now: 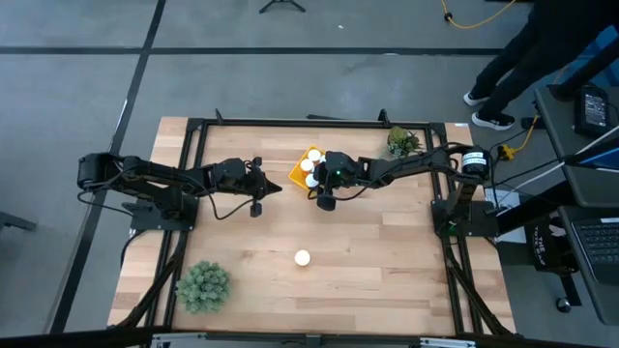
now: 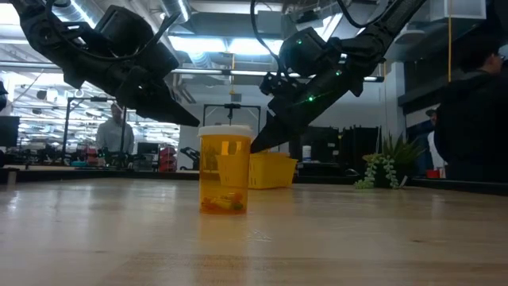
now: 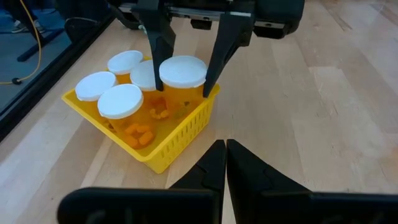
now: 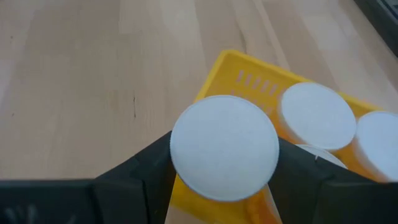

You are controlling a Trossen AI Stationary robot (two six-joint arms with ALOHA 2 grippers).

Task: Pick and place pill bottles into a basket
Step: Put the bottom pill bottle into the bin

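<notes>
The yellow basket stands at the table's far middle with several white-capped orange pill bottles upright in it. My right gripper reaches over it from the table's right, shut on one more bottle at the basket's near end. A lone bottle stands upright on the table toward the near edge, seen large in the low view. Just left of the basket, my left gripper is shut and has nothing in it. My right gripper pinches the bottle between its two fingers, which sit on opposite sides of the white cap and the neck just under it. The fingers slant down from the table's right. The bottle stays upright, its lower part inside the basket's walls.
A green plant sits at the near left corner and another at the far right. Black frame rails run along the table's sides. A person stands beyond the far right corner. Bare wood lies around the lone bottle.
</notes>
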